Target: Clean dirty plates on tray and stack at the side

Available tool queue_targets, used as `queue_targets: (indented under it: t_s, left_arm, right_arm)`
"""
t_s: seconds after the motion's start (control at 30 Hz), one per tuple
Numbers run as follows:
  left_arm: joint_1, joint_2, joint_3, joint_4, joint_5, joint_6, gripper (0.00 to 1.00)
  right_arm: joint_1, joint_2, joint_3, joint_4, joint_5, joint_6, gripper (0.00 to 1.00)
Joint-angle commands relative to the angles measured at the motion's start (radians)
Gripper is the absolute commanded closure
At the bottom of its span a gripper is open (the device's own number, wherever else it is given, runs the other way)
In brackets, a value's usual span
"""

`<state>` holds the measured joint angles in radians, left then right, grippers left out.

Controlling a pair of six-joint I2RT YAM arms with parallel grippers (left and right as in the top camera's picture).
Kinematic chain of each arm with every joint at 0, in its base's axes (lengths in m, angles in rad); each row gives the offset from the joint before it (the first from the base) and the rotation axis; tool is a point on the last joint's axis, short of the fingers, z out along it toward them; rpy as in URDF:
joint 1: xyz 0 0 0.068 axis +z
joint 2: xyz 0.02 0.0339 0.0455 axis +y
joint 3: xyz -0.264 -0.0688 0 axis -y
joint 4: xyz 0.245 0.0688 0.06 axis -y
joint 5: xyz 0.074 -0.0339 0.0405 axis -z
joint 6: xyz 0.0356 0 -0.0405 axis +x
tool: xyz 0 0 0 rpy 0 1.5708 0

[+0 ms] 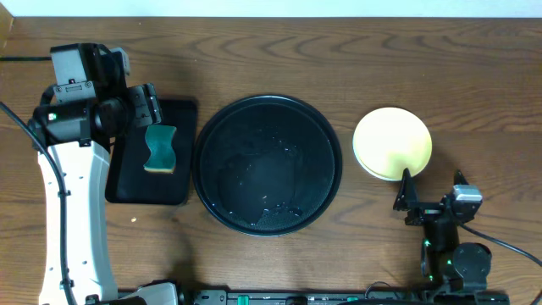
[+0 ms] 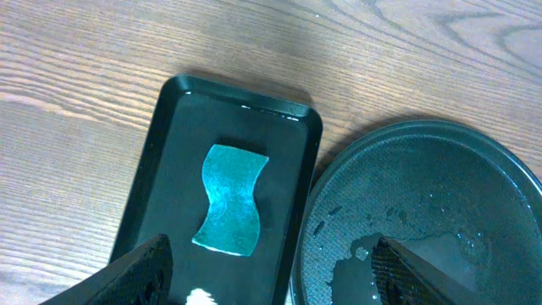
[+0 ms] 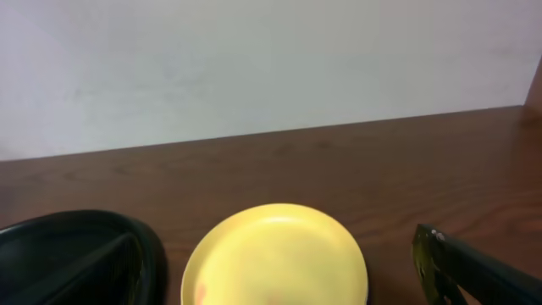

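One yellow plate (image 1: 392,142) (topmost) sits beside the tray (image 1: 268,163).

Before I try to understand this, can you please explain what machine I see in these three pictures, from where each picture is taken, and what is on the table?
These are two robot arms at a wooden table. One picture looks down from above; the other two come from small cameras on each arm's wrist, so the dark shapes at their lower edges are that arm's own fingers.

In the middle lies a big round black tray, wet, with no plate on it. To its left a smaller rectangular black tray carries a green sponge. To its right stands a stack of plates, a yellow one on top.

The left claw hovers over the sponge; the right claw waits near the plates. Both are open and hold nothing.
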<state>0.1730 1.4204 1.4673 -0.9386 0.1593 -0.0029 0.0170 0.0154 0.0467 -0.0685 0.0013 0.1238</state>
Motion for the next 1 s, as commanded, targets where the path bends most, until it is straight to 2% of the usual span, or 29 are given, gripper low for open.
queue_targets:
  t_s: [0.0,0.97]
  left_arm:
    - [0.001,0.005,0.004,-0.003,0.013,-0.001,0.24]
    - [0.001,0.005,0.004,-0.003,0.013,-0.001,0.24]
  right_arm:
    - [-0.009,-0.01,-0.041,0.014,-0.007,0.021,0.01]
    - [-0.009,-0.01,-0.042,-0.006,-0.006,0.009,0.01]
